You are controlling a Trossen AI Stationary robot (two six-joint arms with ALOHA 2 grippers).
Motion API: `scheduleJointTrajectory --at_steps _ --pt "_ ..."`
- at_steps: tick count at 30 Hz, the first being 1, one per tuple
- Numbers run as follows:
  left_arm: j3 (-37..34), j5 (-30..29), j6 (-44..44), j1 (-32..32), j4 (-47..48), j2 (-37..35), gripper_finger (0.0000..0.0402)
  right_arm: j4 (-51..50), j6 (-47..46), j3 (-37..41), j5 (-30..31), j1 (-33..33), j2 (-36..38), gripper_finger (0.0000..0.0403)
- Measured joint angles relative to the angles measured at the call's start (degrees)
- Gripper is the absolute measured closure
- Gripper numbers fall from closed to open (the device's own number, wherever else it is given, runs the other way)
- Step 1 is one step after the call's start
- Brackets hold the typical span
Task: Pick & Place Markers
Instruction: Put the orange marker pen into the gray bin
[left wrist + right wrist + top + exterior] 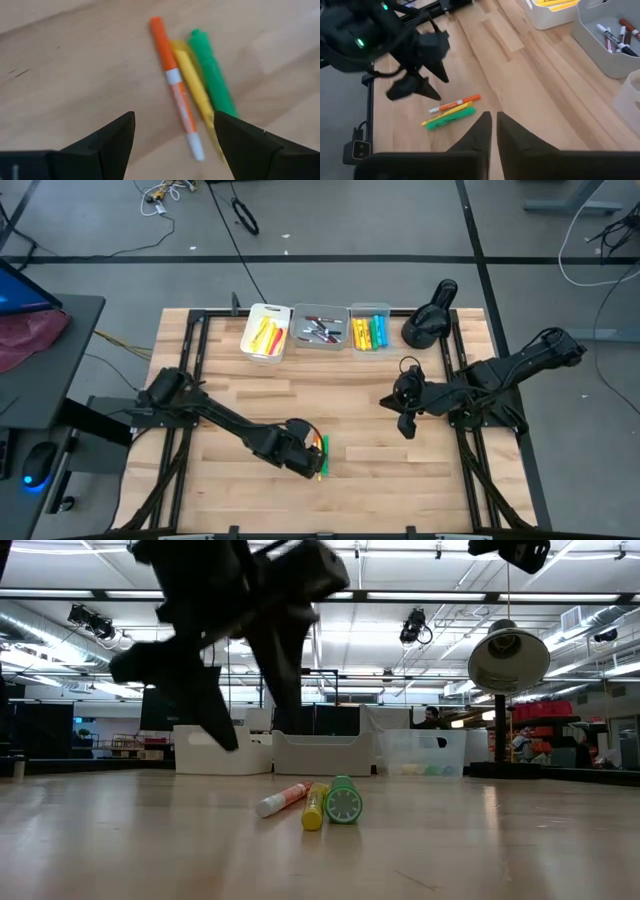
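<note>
Three markers lie side by side on the wooden table near its front: an orange and white one (175, 85), a yellow one (194, 87) and a green one (212, 75); they also show in the low view (315, 805) and the high view (322, 455). My left gripper (175, 137) hangs open just above them, fingers slanting down, touching nothing; the low view shows it (262, 725) clear of the table. My right gripper (493, 131) is shut and empty, held above the table's right middle (405, 423).
Three small bins stand in a row at the far edge: a white one (266, 350) with yellow and orange markers, a grey one (321, 343) with dark and white ones, a clear one (370, 348) with yellow, blue and green. A black lamp (430, 320) stands to their right.
</note>
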State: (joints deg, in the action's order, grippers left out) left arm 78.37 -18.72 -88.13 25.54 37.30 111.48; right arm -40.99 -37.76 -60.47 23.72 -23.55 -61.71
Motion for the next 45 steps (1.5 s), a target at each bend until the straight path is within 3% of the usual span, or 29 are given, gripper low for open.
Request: scheduleJointTrajectory --at_steps 19,38,45 --pt "0.31 -2.45 -1.67 0.07 -1.04 6.89 0.0134 0.74 -2.1 0.02 -0.17 0.0 0.0 0.0394" --pt "0.2 2.81 -4.04 1.46 8.29 7.04 0.0308 1.2 -1.66 0.01 -0.65 0.0 -0.02 0.0395" --pt "-2.39 3.74 -4.23 2.74 6.05 6.86 0.0373 1.2 -0.7 0.0 -0.65 0.0 -0.02 0.0395"
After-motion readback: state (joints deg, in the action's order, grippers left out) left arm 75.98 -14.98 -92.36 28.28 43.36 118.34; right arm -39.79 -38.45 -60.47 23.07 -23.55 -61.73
